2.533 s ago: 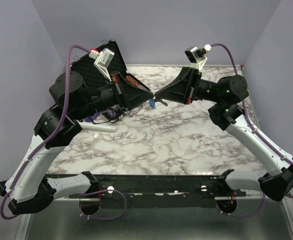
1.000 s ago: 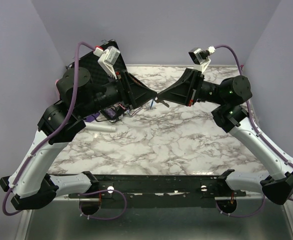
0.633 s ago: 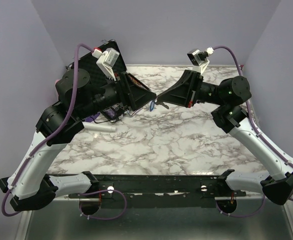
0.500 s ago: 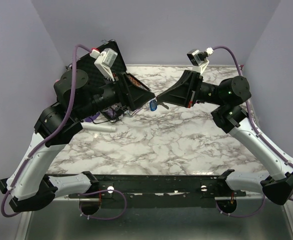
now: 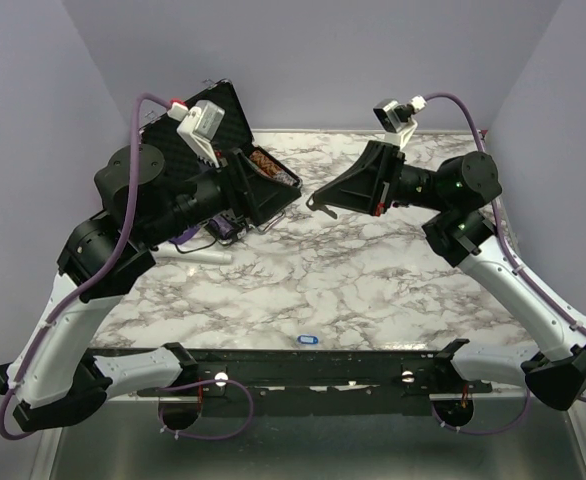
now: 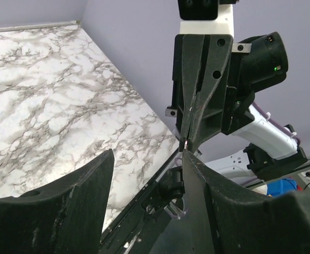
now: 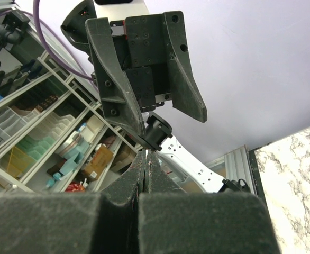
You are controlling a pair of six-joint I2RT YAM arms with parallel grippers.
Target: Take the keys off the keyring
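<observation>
The keyring's blue tag (image 5: 307,340) lies flat on the marble table (image 5: 373,270) near its front edge, apart from both grippers; I cannot make out its thin ring. My right gripper (image 5: 313,204) hovers high over the back of the table, shut, with a tiny dark sliver, seemingly a key (image 5: 319,208), sticking out at its tip. In the left wrist view that tip (image 6: 185,141) shows a small silvery glint. My left gripper (image 5: 291,192) faces it a short way to the left, open with nothing between its fingers (image 6: 197,190).
An open black case (image 5: 228,115) holding poker chips (image 5: 271,165) stands at the back left. A white cylinder (image 5: 199,256) and dark cables with a purple item (image 5: 211,232) lie under the left arm. A black rail (image 5: 303,365) runs along the front edge.
The blue tag has dropped from between the two grippers onto the table near the front edge. My left gripper has opened and drawn back to the left. The right gripper stays shut in place.
</observation>
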